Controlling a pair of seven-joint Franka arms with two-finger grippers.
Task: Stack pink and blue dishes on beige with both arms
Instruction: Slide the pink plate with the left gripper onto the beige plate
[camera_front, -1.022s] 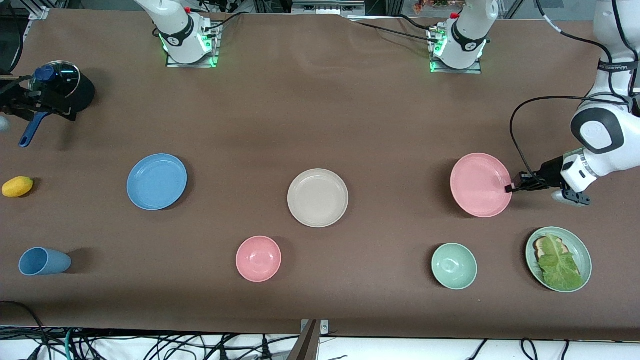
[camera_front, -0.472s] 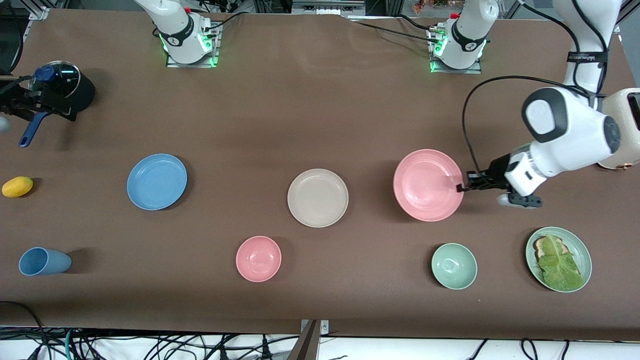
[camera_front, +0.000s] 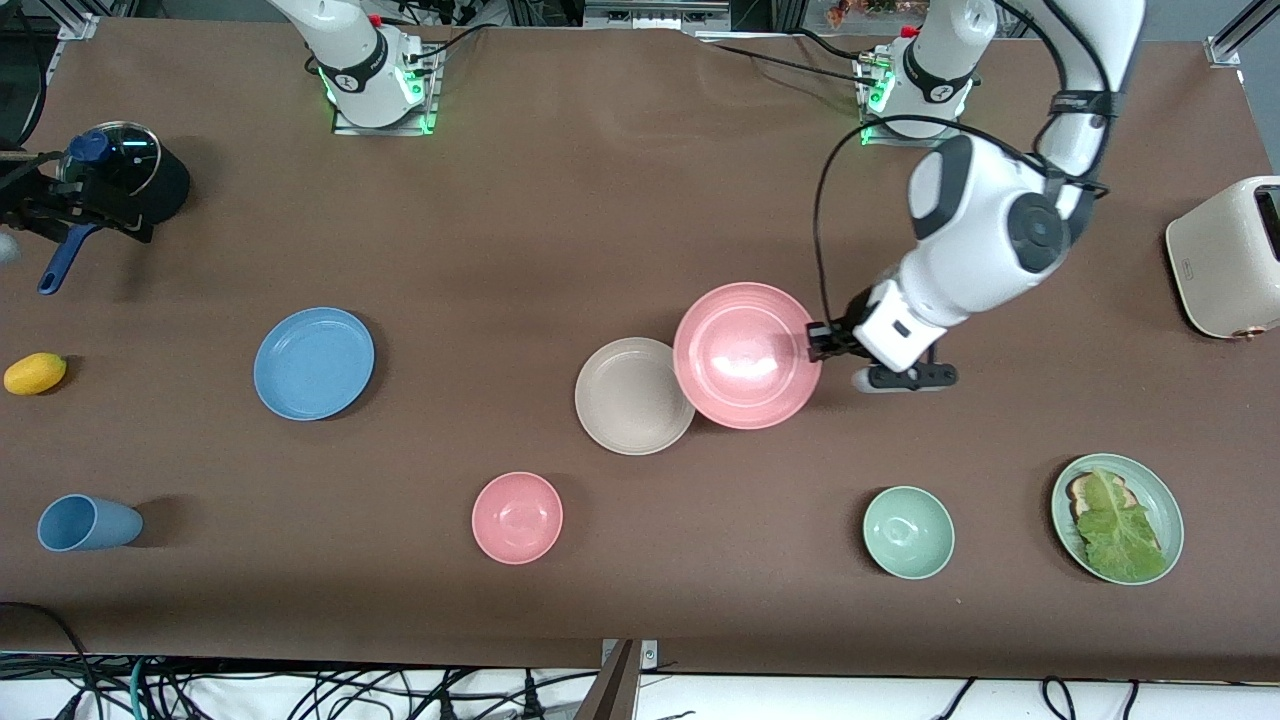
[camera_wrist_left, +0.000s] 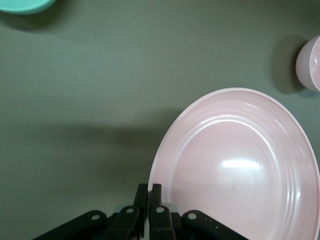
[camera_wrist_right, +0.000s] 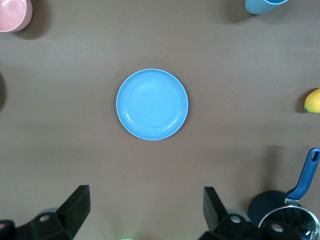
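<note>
My left gripper (camera_front: 815, 342) is shut on the rim of the pale pink plate (camera_front: 745, 355) and holds it above the table. In the front view the plate overlaps the edge of the beige plate (camera_front: 630, 400), which lies at mid-table. The left wrist view shows both fingers (camera_wrist_left: 155, 192) pinching the pink plate (camera_wrist_left: 235, 165) at its rim. The sky blue plate (camera_front: 314, 363) lies flat toward the right arm's end. My right gripper (camera_wrist_right: 145, 195) hangs open high over the table near the blue plate (camera_wrist_right: 152, 104), holding nothing. It is at the left edge of the front view.
A pink bowl (camera_front: 517, 517), a green bowl (camera_front: 908, 532) and a green plate with lettuce (camera_front: 1117, 518) lie nearer the front camera. A blue cup (camera_front: 88, 522), a yellow fruit (camera_front: 35, 373) and a lidded pot (camera_front: 125, 180) sit at the right arm's end. A toaster (camera_front: 1225, 255) stands at the left arm's end.
The left arm has carried the pink plate from the left arm's end of the table toward the middle, up to the beige plate's edge. The other dishes have not moved.
</note>
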